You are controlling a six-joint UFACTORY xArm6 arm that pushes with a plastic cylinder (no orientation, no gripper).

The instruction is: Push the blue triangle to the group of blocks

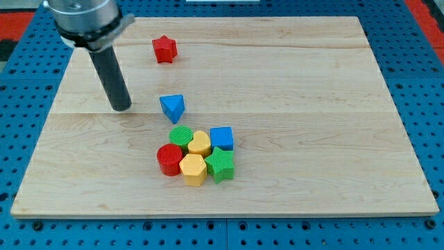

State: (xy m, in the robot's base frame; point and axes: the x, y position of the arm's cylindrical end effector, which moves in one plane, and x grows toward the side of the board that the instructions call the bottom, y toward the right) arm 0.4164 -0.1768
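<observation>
Rod-shaped, the end effector has nothing to clench or release: it is a bare dark rod whose lower end, my tip (123,107), rests on the counter (312,83), grasping nothing. My tip stands to the view's left of the blue triangle (173,107), near it but apart, at about the same height in the view.

The blue triangle lies just above the group of blocks, with a small gap left to the green round block (181,136). That group also holds a yellow heart (200,143), a blue cube (222,138), a red cylinder (168,159), a yellow hexagon (193,169) and a green star (220,164), all packed close. A red star (164,49) sits alone near the view's top.

Small and stiff, the triangle looks light and likely to slide easily on smooth wood. Its slanted sides could make it spin or slip aside, so I judge the push should meet the middle of its upper side and drive toward the view's bottom.
</observation>
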